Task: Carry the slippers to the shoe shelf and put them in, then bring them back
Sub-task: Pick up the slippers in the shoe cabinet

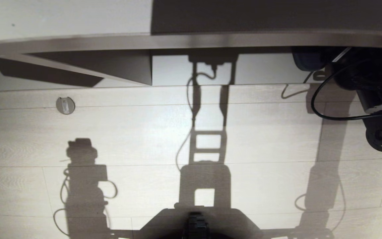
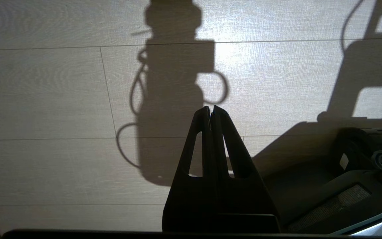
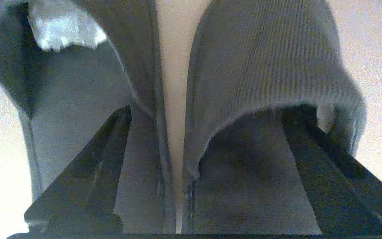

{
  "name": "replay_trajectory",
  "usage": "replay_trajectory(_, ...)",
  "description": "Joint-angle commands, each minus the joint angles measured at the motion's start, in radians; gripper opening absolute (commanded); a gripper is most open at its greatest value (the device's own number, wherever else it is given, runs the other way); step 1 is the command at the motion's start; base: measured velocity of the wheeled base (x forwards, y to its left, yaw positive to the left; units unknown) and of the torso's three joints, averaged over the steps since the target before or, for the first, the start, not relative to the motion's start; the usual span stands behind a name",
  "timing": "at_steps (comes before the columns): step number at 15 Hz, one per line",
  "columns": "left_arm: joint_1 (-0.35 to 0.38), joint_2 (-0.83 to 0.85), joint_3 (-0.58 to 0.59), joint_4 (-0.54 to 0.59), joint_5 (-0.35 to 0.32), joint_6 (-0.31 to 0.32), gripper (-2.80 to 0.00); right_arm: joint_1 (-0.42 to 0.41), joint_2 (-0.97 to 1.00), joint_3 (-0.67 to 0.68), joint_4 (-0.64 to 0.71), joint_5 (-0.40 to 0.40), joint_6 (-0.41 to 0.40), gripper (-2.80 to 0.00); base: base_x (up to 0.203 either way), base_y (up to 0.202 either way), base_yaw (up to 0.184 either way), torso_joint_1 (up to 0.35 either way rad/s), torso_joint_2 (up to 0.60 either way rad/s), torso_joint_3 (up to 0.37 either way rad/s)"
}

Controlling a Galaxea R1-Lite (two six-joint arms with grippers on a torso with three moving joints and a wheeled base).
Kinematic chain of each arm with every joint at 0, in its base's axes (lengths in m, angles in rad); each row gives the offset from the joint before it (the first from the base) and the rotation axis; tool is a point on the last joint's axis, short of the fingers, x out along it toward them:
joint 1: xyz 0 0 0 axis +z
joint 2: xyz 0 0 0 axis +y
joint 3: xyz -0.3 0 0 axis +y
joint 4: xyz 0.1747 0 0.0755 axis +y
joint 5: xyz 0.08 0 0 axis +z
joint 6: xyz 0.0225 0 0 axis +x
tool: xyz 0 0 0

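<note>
1. Stretching across most of what I can see is the pale plank floor (image 1: 144, 139), crossed by the robot's own shadows; one small round disc (image 1: 65, 105) lies on it near the left.
2. Along the far edge runs the shoe shelf (image 1: 191, 39), one low unit with a pale front board and a dark opening beneath; I count one upright divider (image 1: 151, 69) in it.
3. Reaching toward the right end of that opening is the right arm; one black cable (image 1: 327, 99) loops off it.
4. The slippers (image 3: 177, 83) number two, a grey ribbed pair lying side by side with a narrow gap between them, on a pale surface directly before the right gripper (image 3: 177, 139); its fingers (image 3: 85, 172) are spread wide, one on each side of the pair, and seem to pinch nothing.
5. The left gripper (image 2: 211, 111) hangs parked over the floor, fingers pressed together and empty.
6. Judging progress: the pair looks just set down at the shelf, so roughly the first half seems done; still left are re-gripping both and bringing them back.
</note>
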Motion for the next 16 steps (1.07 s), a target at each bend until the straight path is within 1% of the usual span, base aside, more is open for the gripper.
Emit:
replay_trajectory(1, 0.000, 0.000, 0.000, -0.001, 0.000, 0.001, -2.80, 0.009, -0.019, 0.010, 0.000, -0.003, 0.004, 0.00, 0.000, 0.000, 0.000, 0.000, 0.00, 0.000)
replay_trajectory(6, 0.000, 0.000, 0.000, -0.001, 0.000, -0.001, -2.80, 0.050, -0.001, -0.003, -0.005, -0.062, 0.014, 0.00, 0.000, 0.000, 0.000, 0.000, 0.00, 0.000)
replay_trajectory(8, 0.000, 0.000, 0.000, -0.001, 0.000, 0.001, -2.80, 0.058, 0.017, -0.030, -0.015, -0.109, 0.011, 0.00, 0.000, 0.000, 0.000, 0.000, 0.00, 0.000)
replay_trajectory(12, 0.000, 0.000, 0.000, -0.001, 0.000, -0.001, -2.80, 0.057, 0.038, -0.056, -0.054, -0.126, 0.003, 0.00, 0.000, 0.000, 0.000, 0.000, 0.00, 0.000)
replay_trajectory(16, 0.000, 0.000, 0.000, -0.001, 0.000, 0.000, -2.80, 0.070, 0.072, -0.099, -0.061, -0.128, 0.002, 0.00, 0.000, 0.000, 0.000, 0.000, 0.00, 0.000)
